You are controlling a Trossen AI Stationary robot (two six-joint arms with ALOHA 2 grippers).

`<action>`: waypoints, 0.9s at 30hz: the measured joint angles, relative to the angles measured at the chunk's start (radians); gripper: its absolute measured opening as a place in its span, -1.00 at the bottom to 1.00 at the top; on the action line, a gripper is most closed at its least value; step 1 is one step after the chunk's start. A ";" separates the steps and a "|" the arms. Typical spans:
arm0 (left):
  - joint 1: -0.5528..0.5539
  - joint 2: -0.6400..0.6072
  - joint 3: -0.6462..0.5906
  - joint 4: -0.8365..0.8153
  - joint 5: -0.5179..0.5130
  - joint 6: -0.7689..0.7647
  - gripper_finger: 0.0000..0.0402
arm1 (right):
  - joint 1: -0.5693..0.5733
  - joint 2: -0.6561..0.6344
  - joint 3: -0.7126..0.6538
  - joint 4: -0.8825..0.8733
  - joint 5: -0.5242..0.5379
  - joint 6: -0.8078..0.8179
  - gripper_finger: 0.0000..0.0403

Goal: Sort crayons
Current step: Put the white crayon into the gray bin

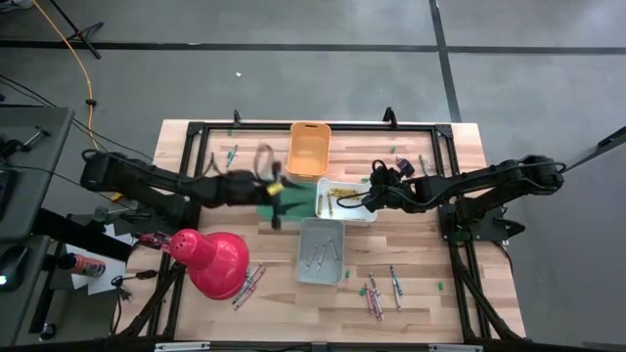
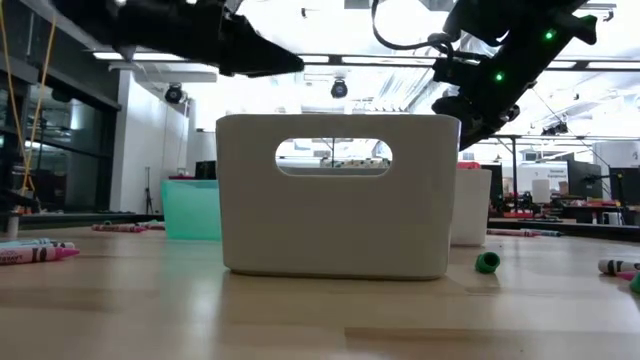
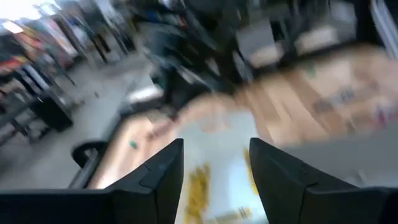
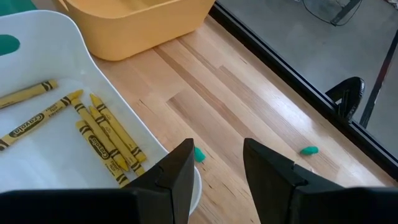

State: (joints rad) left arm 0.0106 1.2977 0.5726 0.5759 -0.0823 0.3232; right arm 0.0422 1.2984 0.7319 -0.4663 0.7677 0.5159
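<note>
The right gripper hangs over the white bin's rim, fingers apart, holding nothing. About seven yellow crayons lie flat inside, most running lengthwise, two angled across. The left gripper, also spread and empty, hovers over the green bin; the orange bin sits beyond.

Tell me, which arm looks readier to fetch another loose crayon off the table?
Probably the right. Its tool is open and empty beside the white bin, and a cluster of loose crayons lies on its side of the table. The left tool is also open, but its view is blurred.
</note>
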 joint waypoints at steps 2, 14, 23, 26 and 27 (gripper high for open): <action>0.057 -0.032 -0.085 0.143 0.038 -0.018 -0.16 | 0.000 0.000 0.000 -0.001 0.000 0.000 -0.34; 0.391 -0.011 -0.213 0.392 0.227 -0.184 -0.16 | -0.083 0.000 0.000 -0.009 0.107 -0.045 -0.34; 0.568 0.015 -0.180 0.393 0.396 -0.392 -0.16 | -0.593 0.002 0.000 -0.044 -0.357 -0.093 -0.34; 0.588 0.012 -0.158 0.383 0.402 -0.476 -0.16 | -0.752 0.002 0.000 -0.081 -0.452 -0.101 -0.34; 0.591 0.012 -0.152 0.373 0.408 -0.489 -0.16 | -0.794 0.002 0.000 -0.094 -0.477 -0.097 -0.34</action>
State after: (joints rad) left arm 0.6016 1.3098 0.4209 0.9491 0.3256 -0.1657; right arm -0.7522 1.3006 0.7319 -0.5604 0.2906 0.4186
